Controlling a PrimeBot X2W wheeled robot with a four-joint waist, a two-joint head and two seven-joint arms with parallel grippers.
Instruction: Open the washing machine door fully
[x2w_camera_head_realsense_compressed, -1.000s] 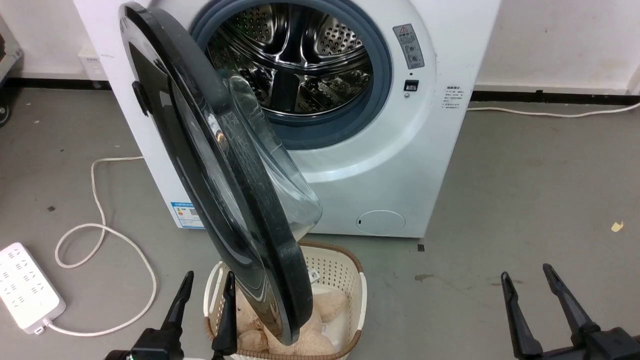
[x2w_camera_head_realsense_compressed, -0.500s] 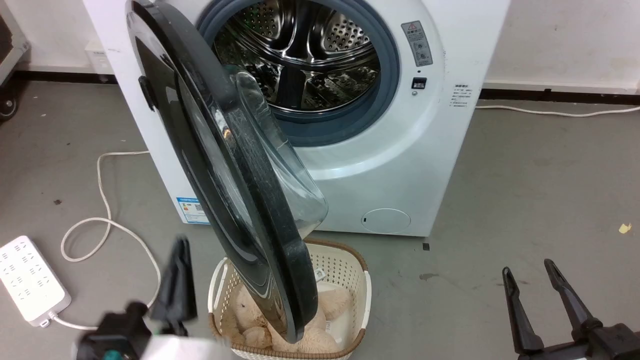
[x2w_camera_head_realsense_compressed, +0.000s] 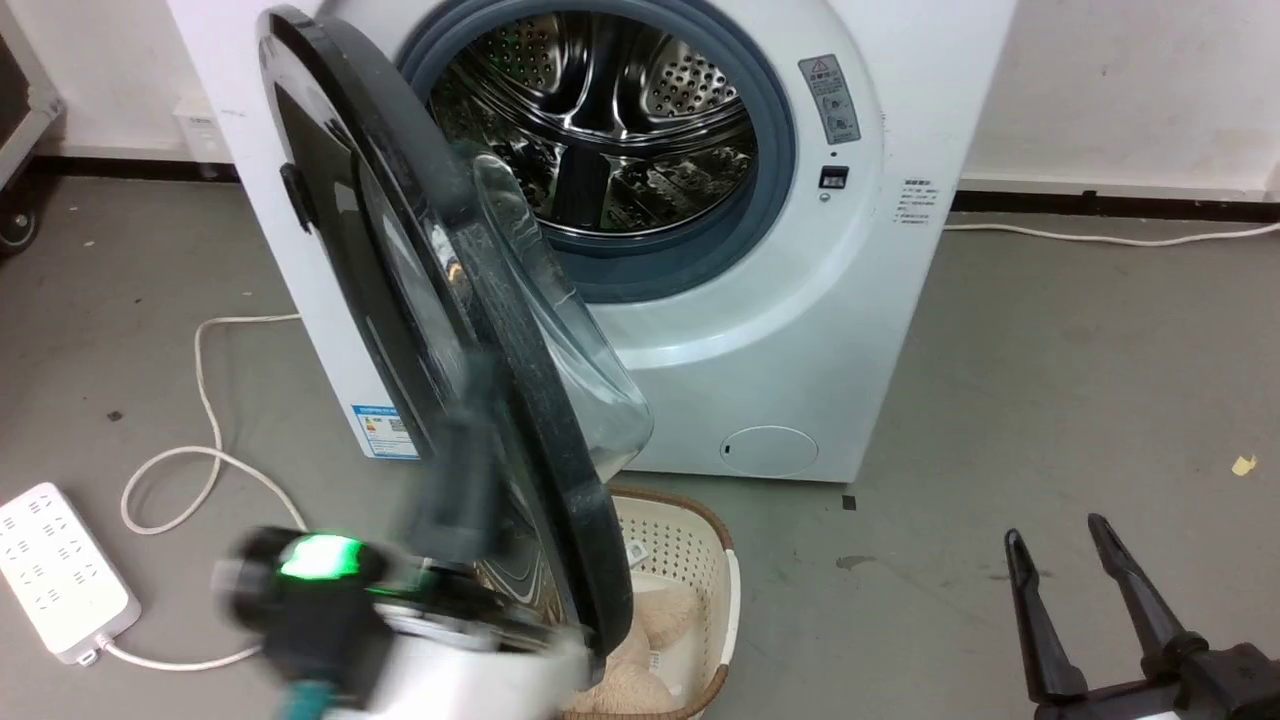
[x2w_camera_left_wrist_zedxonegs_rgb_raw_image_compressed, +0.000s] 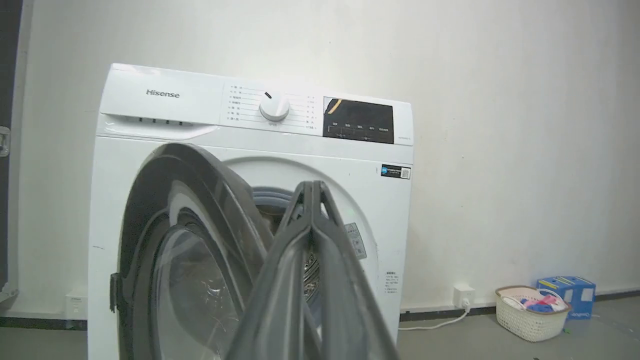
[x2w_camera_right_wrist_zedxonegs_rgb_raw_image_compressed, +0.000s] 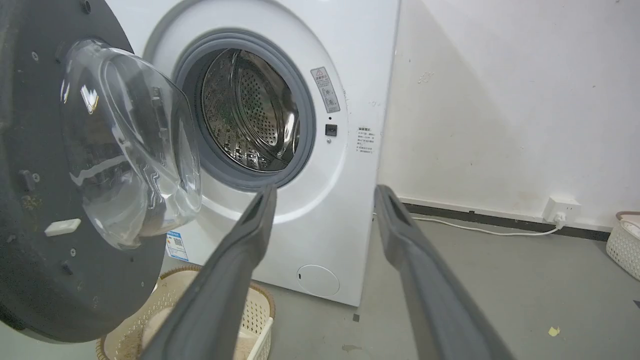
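The washing machine door (x2w_camera_head_realsense_compressed: 440, 330), a large round glossy black disc with a clear domed glass bowl at its centre, stands roughly half open on its hinge at the left of the big white boxy front-loading washing machine (x2w_camera_head_realsense_compressed: 780, 330). Its lower edge hangs over the cream perforated plastic laundry basket (x2w_camera_head_realsense_compressed: 680, 550) holding a beige plush toy (x2w_camera_head_realsense_compressed: 660, 615). In the left wrist view the left gripper (x2w_camera_left_wrist_zedxonegs_rgb_raw_image_compressed: 312, 192) has its fingers pressed together with nothing between them. In the head view it is motion-blurred, low in front of the door's outer face, and contact cannot be confirmed. The right gripper (x2w_camera_head_realsense_compressed: 1055, 535) is spread, holds nothing and is well apart from the machine. The principal hazard is push direction: force applied to the outer face would likely swing the door back toward the drum instead of opening it. An arm left on that side would also obstruct the remaining swing. A second hazard is slippage, since closed fingertips have little purchase on gloss plastic and may skid onto the glass bowl. Low forearm travel may knock the basket. The white power strip (x2w_camera_head_realsense_compressed: 55, 570) and its white looped cable (x2w_camera_head_realsense_compressed: 205, 400) lie on the floor at the left, where base repositioning may snag them.
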